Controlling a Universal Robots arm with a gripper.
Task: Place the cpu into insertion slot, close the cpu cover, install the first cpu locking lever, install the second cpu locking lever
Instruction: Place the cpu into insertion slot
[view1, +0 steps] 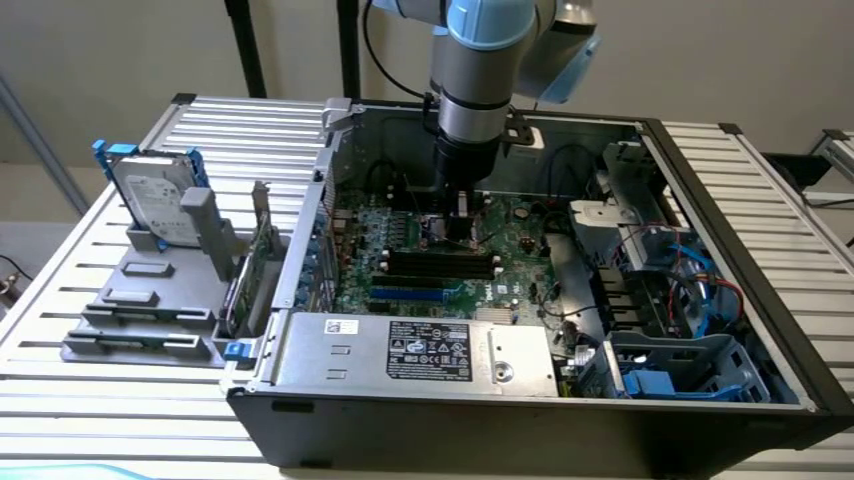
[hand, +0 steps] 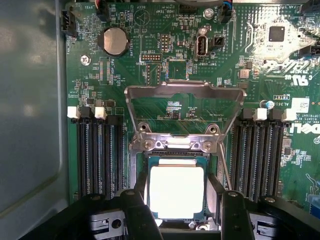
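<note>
1. The black fingers (hand: 136, 212) are closed to the width of the flat, square, silver-faced cpu (hand: 176, 192). 1 finger lies against each of 2 opposite edges, and they appear to grip it.
2. The cpu sits between the fingers, over the dark square insertion slot (hand: 175, 154) in the green motherboard (hand: 165, 60). Whether it is fully seated cannot be told.
3. The thin silvery metal cpu cover (hand: 185, 91), an open-centred frame, stands raised just beyond the fingertips.
4. Risk: if the chip is slightly skewed or tilted when let go, it could rest on the slot's rim or press the contacts unevenly and bend them.
5. Risk: the long black memory slots (hand: 97, 160) run just outside each finger, so a sideways drift could scrape them. The raised cover could also drop onto the fingers.
6. Writing: white "DELL" lettering (hand: 312, 131), cut by the frame edge, lies beyond the outer side of 1 finger. A UL mark (hand: 287, 77) is printed further beyond the fingertips. The white sticker (hand: 300, 104) and the small board legends are too fine to read.
</note>
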